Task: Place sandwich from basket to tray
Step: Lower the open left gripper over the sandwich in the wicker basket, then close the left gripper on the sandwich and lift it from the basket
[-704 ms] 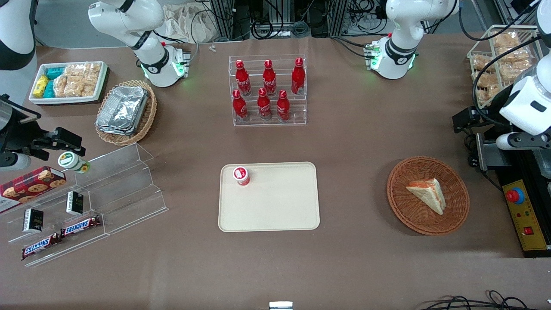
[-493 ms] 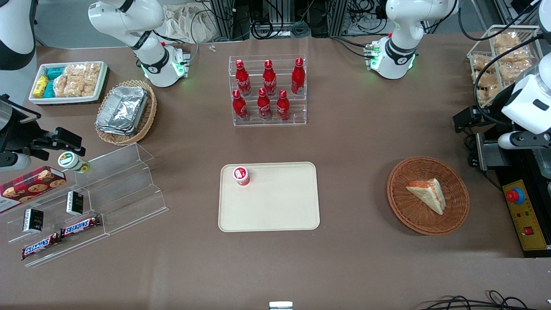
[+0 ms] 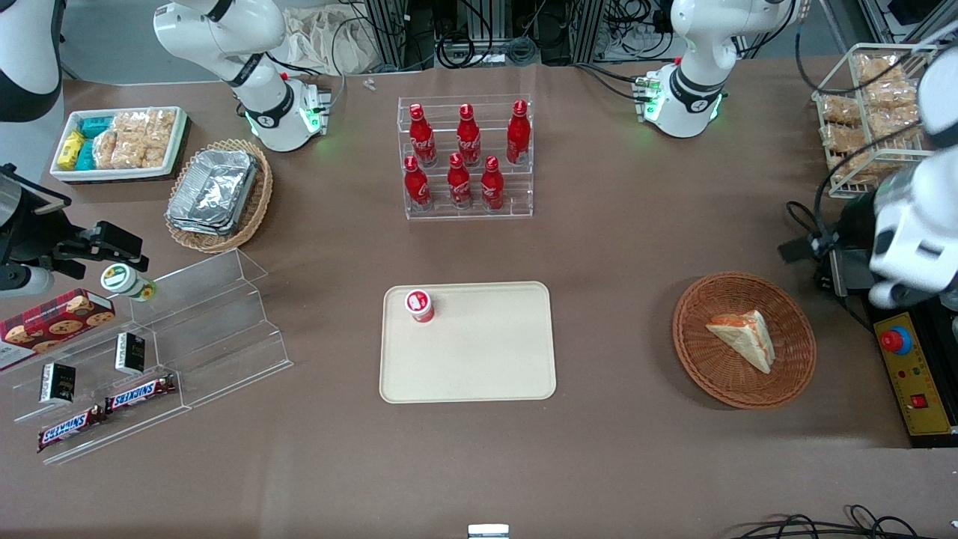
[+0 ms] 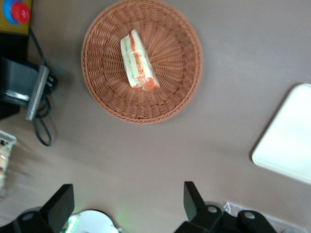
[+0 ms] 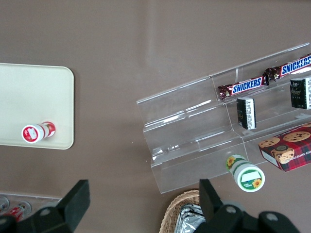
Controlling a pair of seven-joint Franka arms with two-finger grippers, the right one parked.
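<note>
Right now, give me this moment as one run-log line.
phase: approach | gripper: open, empty, above table beside basket | sandwich: in basket, untouched | tray: holds small red bottle, no sandwich

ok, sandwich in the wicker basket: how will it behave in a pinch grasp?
The sandwich looks like soft bread, so it likely squashes. It lies flat in the basket, probably light and unlikely to roll. Any wrap may be slippery. The gripper hangs open above the table, beside the basket.
</note>
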